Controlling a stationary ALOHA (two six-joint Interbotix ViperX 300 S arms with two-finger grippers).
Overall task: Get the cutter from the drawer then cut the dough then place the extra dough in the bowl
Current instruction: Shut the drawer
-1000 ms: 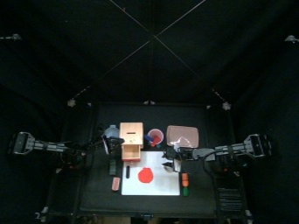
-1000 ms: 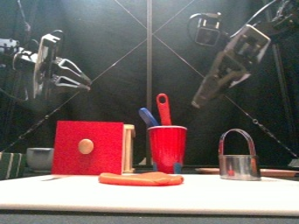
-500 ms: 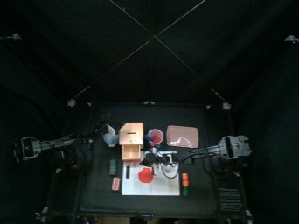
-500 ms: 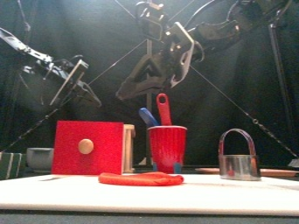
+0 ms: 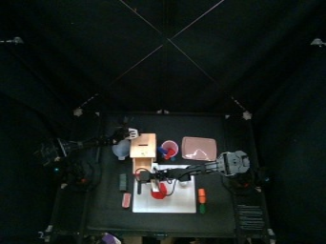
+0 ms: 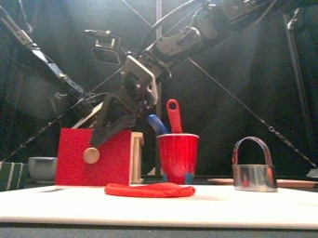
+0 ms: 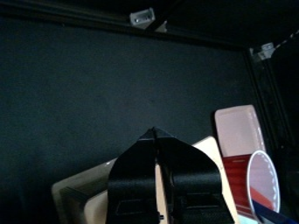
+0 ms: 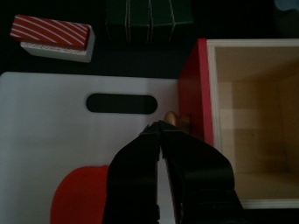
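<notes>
Since half a second earlier, the right arm had swung further toward 9 o'clock, leaving the space above the red cup (image 6: 178, 156) and coming down to the red drawer front (image 6: 77, 169). The left tool (image 7: 153, 133) had edged toward 12 o'clock. We saw the right tool (image 8: 163, 131) with its jaws pressed together and holding nothing. Its tip was low over the white cutting board (image 8: 70, 122), just beside the drawer front; whether it touched either we could not tell. The drawer (image 8: 251, 105) stood pulled out of the wooden box (image 5: 144, 151) toward 6 o'clock. The left tool was likewise pressed together and holding nothing, hovering near the box's 11 o'clock corner. The cutter (image 6: 254, 167) stood upright on the board at 3 o'clock of the cup, apart from it and from both tools. The dough (image 6: 149, 190) lay flat on the board at 6 o'clock of the box and cup. The bowl (image 6: 41, 168) sat at 9 o'clock of the box, and the pink tray (image 5: 199, 148) at 3 o'clock of the cup. A red toy knife (image 6: 173, 113) and a blue toy knife (image 6: 156, 124) stood in the cup. A striped toy piece (image 8: 49, 37) and a dark green block (image 8: 146, 16) lay on the table just off the board's edge by its grip hole
</notes>
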